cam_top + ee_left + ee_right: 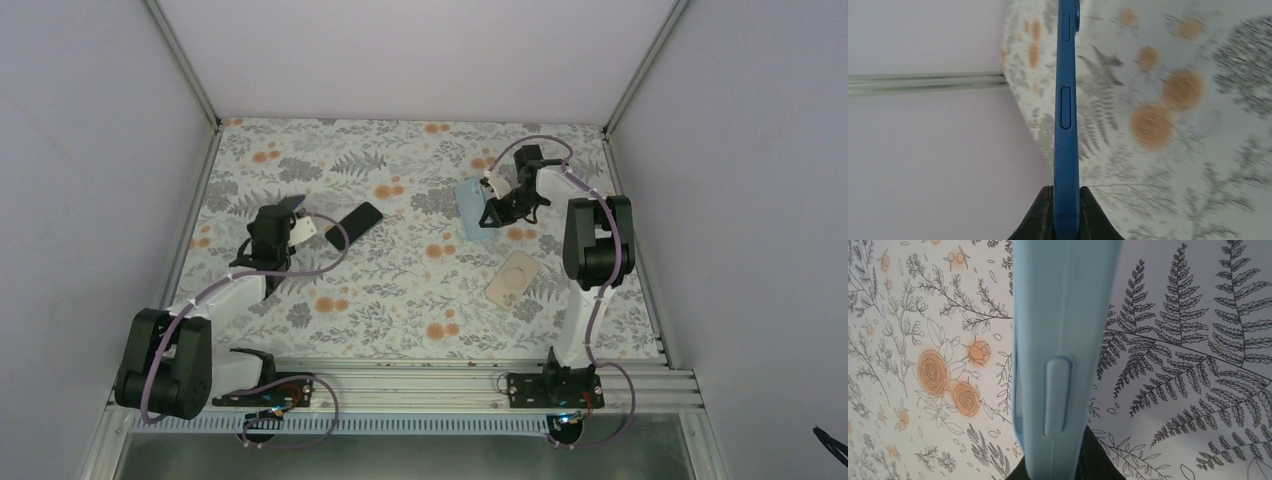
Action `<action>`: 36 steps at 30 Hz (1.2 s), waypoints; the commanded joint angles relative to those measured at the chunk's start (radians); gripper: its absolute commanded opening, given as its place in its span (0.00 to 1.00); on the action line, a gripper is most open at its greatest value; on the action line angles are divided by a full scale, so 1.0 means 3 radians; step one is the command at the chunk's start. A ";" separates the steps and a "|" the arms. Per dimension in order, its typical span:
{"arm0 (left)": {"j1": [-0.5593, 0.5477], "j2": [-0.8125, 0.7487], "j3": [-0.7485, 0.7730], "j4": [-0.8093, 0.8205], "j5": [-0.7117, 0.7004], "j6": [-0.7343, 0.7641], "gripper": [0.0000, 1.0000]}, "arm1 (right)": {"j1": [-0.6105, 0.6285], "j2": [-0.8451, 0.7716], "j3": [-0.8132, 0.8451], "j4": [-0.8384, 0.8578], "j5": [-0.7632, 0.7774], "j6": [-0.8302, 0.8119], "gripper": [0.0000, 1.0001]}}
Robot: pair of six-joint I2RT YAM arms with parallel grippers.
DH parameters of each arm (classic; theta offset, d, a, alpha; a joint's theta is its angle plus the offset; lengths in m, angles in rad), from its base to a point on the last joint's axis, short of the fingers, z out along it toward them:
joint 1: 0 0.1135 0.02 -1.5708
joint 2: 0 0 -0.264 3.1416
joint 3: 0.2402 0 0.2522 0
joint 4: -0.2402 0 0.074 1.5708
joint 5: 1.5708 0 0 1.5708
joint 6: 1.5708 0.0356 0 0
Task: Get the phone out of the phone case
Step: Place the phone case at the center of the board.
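The blue phone (1066, 115) is clamped edge-on between the fingers of my left gripper (1066, 192); in the top view it is a dark slab (361, 220) sticking out from the left gripper (338, 231) over the mat's left half. My right gripper (1055, 460) is shut on the light blue phone case (1063, 330), seen edge-on. In the top view the case (470, 208) sits at the right gripper (488, 211), slightly right of centre. Phone and case are well apart.
A beige flat case-like object with a ring (512, 277) lies on the floral mat (400, 290) in front of the right gripper. White walls close the left, back and right sides. A metal rail (400, 380) runs along the near edge.
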 commanded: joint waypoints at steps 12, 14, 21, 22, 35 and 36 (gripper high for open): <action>-0.0080 0.0215 -0.0483 0.0444 -0.0114 -0.0110 0.35 | 0.0031 0.0209 0.0011 -0.0154 -0.0122 0.0103 0.17; -0.0119 0.0179 -0.0493 0.0400 -0.0070 -0.0140 0.52 | 0.0027 0.0192 -0.0005 -0.0160 -0.0148 0.0081 0.24; -0.0171 -0.0249 -0.0043 -0.0864 0.0732 -0.0463 0.99 | 0.0018 -0.0026 -0.0081 -0.0186 -0.0180 -0.0016 0.47; -0.0170 -0.0335 0.0070 -0.1063 0.0866 -0.0516 1.00 | 0.0017 -0.0095 -0.0096 -0.0193 -0.0180 -0.0044 0.51; 0.0354 -0.0636 0.2128 -0.2564 0.2217 -0.1534 1.00 | -0.0085 -0.2261 -0.0649 0.0658 0.1847 0.0159 1.00; 0.0475 -0.0630 0.2176 -0.2496 0.2273 -0.1627 1.00 | -0.0160 -0.2522 -0.0861 0.0911 0.1957 0.0148 1.00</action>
